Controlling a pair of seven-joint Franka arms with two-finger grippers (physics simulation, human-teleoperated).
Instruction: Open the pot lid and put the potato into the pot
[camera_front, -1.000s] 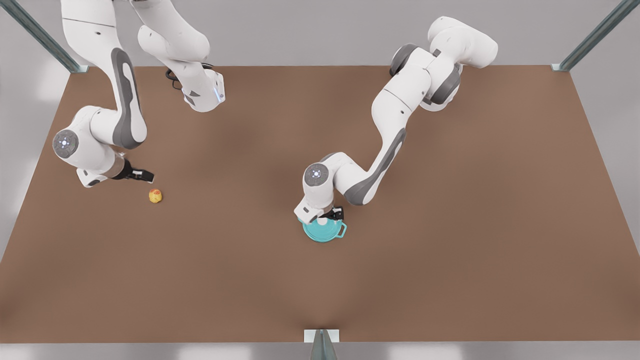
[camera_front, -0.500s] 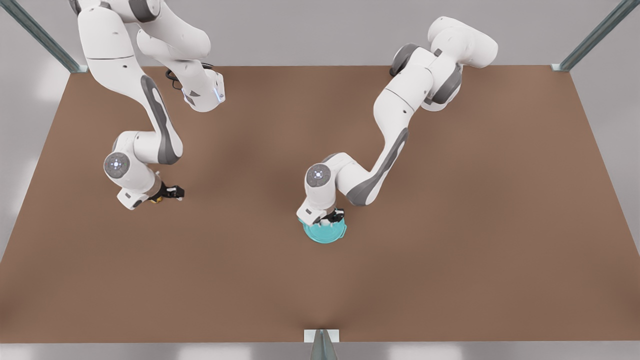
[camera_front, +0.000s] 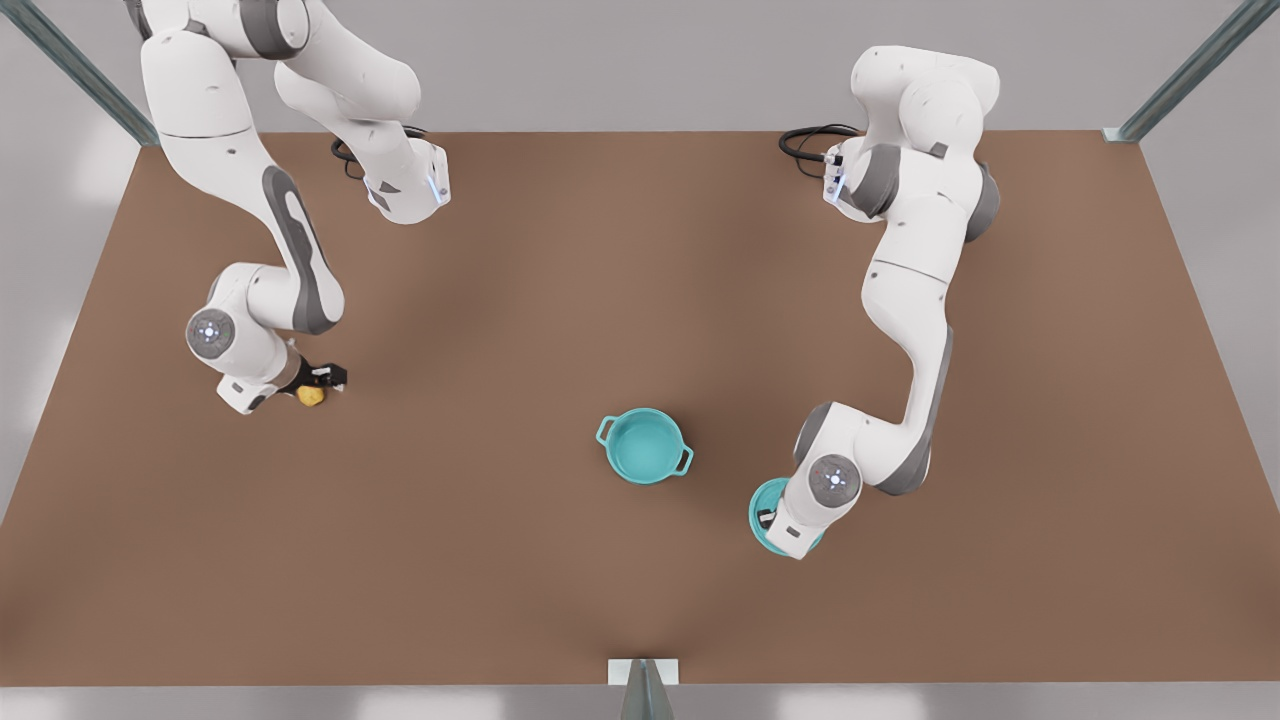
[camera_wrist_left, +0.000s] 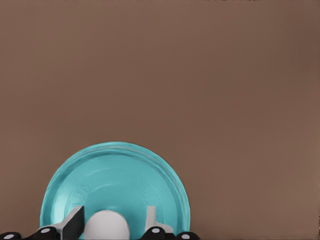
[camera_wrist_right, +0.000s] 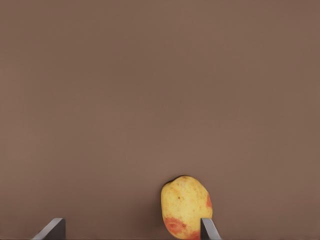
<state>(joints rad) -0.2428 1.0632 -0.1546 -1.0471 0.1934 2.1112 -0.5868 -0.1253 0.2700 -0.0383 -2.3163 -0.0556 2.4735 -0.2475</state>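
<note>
The teal pot (camera_front: 645, 445) stands uncovered at the table's middle, its teal inside showing. My left gripper (camera_front: 772, 520) (camera_wrist_left: 114, 214), on the arm at the front view's right, is open around the white knob (camera_wrist_left: 106, 226) of the pot lid (camera_front: 760, 505) (camera_wrist_left: 120, 175). The lid lies on the table to the right of the pot, partly hidden under the wrist. The potato (camera_front: 311, 396) (camera_wrist_right: 186, 206) lies on the table at the front view's left. My right gripper (camera_front: 326, 379) (camera_wrist_right: 131, 224) is open around it, and the potato is close to one finger (camera_wrist_right: 207, 229).
The brown table (camera_front: 500, 560) stretches wide around the pot. Metal frame posts (camera_front: 640, 690) stand at the front edge's middle and at the back corners. Both arm bases sit along the far edge.
The left gripper closed on the knob, lifted the lid off the pot and carried it to the front view's right. The right gripper came down over the potato.
</note>
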